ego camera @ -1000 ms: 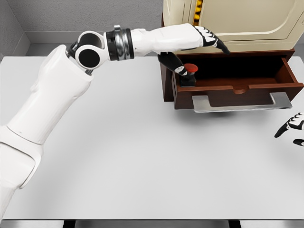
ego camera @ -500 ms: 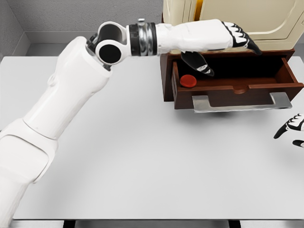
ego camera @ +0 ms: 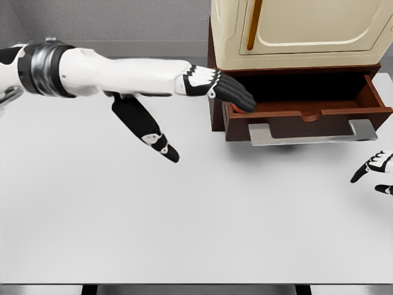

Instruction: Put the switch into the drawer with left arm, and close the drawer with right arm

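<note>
The switch (ego camera: 234, 109) shows only as a thin red sliver inside the left end of the drawer (ego camera: 307, 114), just under and behind the fingertips of the left hand (ego camera: 184, 101). Most of it is hidden by those dark fingers, so whether they touch it cannot be told. The left hand holds nothing: its four fingers reach flat and extended toward the drawer's left front corner, while the thumb (ego camera: 147, 129) hangs spread wide, pointing down and toward the viewer over the bench (ego camera: 153, 215). Its white forearm comes in level from the left edge of the picture.

The drawer stands pulled out, to the right of the left hand, its dark wooden interior exposed and its grey metal handle (ego camera: 312, 133) jutting from the front panel. Above the drawer sits a cream-coloured cabinet (ego camera: 301, 31) with a closed door.

The right hand (ego camera: 376, 173) shows at the right edge, below and to the right of the handle and apart from it, only partly in view; its visible fingers look loosely extended and grasp nothing.
</note>
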Action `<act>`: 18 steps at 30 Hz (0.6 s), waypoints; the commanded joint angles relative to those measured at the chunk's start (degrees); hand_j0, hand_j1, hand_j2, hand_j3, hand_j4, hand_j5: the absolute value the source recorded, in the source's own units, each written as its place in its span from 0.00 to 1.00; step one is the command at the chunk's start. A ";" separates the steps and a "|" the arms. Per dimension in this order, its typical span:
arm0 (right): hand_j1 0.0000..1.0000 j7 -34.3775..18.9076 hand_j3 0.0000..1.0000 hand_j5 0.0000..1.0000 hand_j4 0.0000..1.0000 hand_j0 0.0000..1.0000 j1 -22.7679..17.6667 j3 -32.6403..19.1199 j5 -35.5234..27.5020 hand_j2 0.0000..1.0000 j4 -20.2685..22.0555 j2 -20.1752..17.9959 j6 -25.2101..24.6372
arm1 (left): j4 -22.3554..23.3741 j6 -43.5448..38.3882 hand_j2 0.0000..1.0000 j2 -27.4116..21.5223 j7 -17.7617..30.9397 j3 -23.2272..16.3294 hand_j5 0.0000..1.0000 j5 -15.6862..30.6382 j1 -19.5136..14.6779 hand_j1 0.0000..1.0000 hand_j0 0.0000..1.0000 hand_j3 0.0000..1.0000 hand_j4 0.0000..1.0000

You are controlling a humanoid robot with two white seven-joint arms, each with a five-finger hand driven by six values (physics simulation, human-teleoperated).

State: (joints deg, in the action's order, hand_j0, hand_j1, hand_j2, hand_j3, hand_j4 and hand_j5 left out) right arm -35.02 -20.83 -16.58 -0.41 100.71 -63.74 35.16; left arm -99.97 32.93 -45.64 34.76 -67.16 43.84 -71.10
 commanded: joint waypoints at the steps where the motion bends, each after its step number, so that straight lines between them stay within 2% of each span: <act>1: 0.62 0.02 0.62 0.62 0.62 0.62 0.00 0.06 -0.38 0.62 0.02 -0.07 -0.16 | -1.11 -7.78 1.00 -1.03 0.24 -2.80 1.00 13.37 0.00 1.00 1.00 1.00 1.00; 3: 0.62 0.02 0.62 0.62 0.62 0.62 -0.09 0.06 -0.38 0.62 0.02 -0.07 -0.16 | -1.11 -25.96 1.00 2.13 0.24 -1.58 1.00 13.55 -1.76 1.00 1.00 1.00 1.00; 4: 0.61 0.02 0.61 0.61 0.61 0.61 -0.09 0.06 -0.38 0.61 0.02 -0.07 -0.16 | -1.11 -30.46 1.00 2.66 0.24 -0.07 1.00 13.55 -1.76 1.00 1.00 1.00 1.00; 6: 0.61 0.02 0.61 0.61 0.61 0.61 0.09 0.06 -0.47 0.61 0.02 -0.07 -0.16 | -1.11 -39.87 1.00 4.60 -1.10 0.37 1.00 13.12 -1.67 1.00 1.00 1.00 1.00; 15: 0.61 0.02 0.61 0.61 0.61 0.61 -0.18 0.85 -0.47 0.61 -0.07 -0.07 -0.16 | -1.10 -41.28 1.00 4.42 -1.89 0.19 1.00 12.94 -1.23 1.00 1.00 1.00 1.00; 18: 0.61 0.02 0.61 0.61 0.61 0.61 -0.18 0.94 -0.47 0.61 -0.07 0.01 -0.16 | -0.67 -43.39 1.00 6.35 -5.05 0.37 1.00 12.06 -0.97 1.00 1.00 1.00 1.00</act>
State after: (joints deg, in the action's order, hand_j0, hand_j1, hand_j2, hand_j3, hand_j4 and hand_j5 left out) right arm -35.02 -20.92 -15.76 -0.49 100.69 -63.71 35.16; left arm -100.79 -9.30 -40.31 30.93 -67.01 55.93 -71.98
